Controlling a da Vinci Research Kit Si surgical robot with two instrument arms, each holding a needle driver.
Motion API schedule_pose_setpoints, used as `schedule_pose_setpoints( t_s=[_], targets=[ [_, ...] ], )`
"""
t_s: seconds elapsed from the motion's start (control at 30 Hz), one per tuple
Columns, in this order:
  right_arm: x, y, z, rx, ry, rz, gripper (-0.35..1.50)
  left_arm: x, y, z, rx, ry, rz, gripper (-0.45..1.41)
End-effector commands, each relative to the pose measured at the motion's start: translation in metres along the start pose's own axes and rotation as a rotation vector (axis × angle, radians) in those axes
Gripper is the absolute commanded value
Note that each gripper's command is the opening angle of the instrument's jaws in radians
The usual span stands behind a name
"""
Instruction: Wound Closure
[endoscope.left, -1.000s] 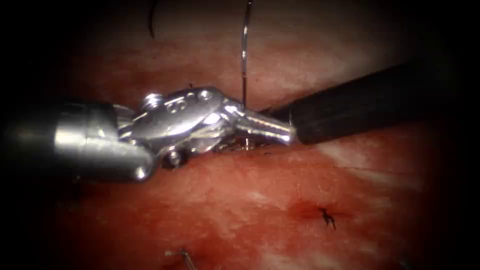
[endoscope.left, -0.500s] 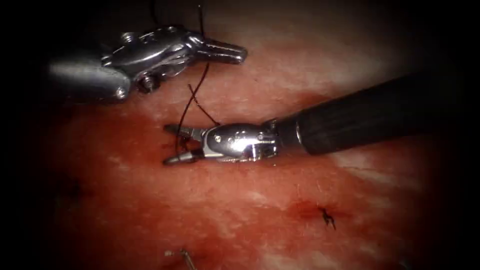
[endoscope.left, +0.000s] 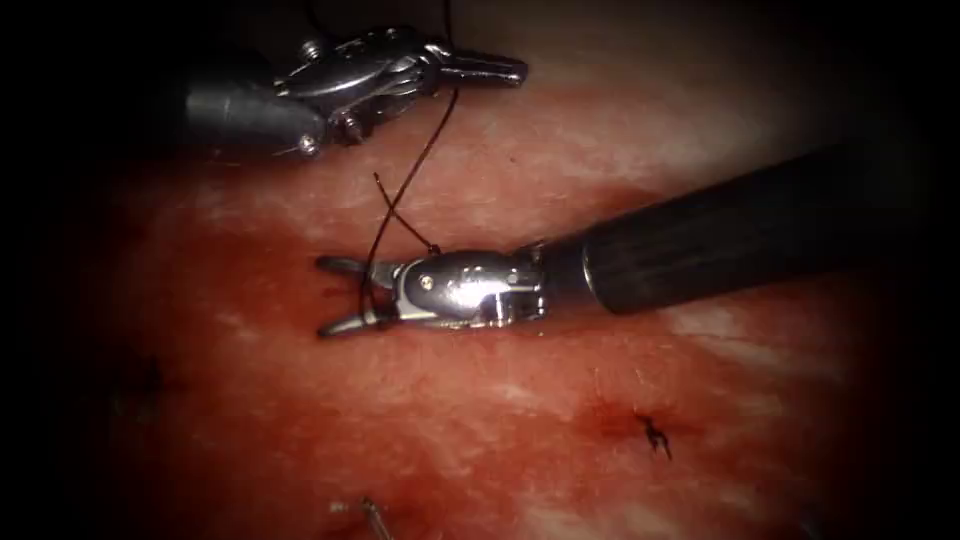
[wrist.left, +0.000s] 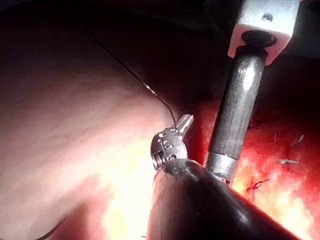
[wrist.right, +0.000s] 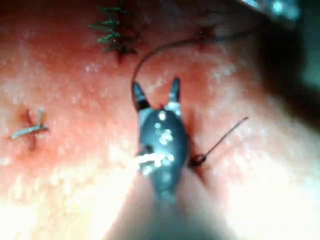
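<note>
Thread runs from the left end effector down to the tissue, passing between the spread jaws of the right end effector. A short free tail of thread branches off above the right end effector and ends at a small knot just beside its wrist. The left end effector sits well above the right one, its jaws pressed together and pinching the thread near their base; from there the strand also rises out of sight. The right end effector lies low over the tissue, jaws wide apart, holding nothing, with the strand crossing the gap between them. In the right wrist view the right end effector shows the same open fork, a curve of thread arching ahead of it. Needle: I cannot tell where it is. Below and to the right of the right end effector, a dark cut end of thread sticks up from a patch of red fluid. Further stitches lie ahead of the right end effector in its wrist view.
</note>
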Motion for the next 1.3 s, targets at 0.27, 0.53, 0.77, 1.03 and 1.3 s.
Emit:
schedule_pose_setpoints(
  t_s=[0.27,0.53,0.77,1.03,1.3],
  targets=[
    [0.0,-0.0015,-0.0006,0.0,0.071,0.005,0.59,-0.0043,-0.0059,-0.0014,0.05,-0.018,0.05,-0.45],
    [0.0014,-0.002,-0.0032,-0.056,0.115,0.025,0.49,-0.01,-0.0108,-0.0045,0.123,-0.054,0.088,-0.45],
    [0.0019,-0.002,-0.0067,-0.186,0.156,0.05,0.39,-0.0122,-0.0139,-0.0084,0.173,-0.078,0.096,-0.45],
    [0.003,-0.0022,-0.0051,-0.171,0.261,0.059,-0.05,-0.0169,-0.0168,-0.0101,0.205,-0.087,0.074,-0.45],
    [0.0031,-0.0016,-0.0051,-0.217,0.268,0.068,-0.08,-0.0199,-0.0167,-0.0111,0.21,-0.097,0.051,-0.45]
  ],
)
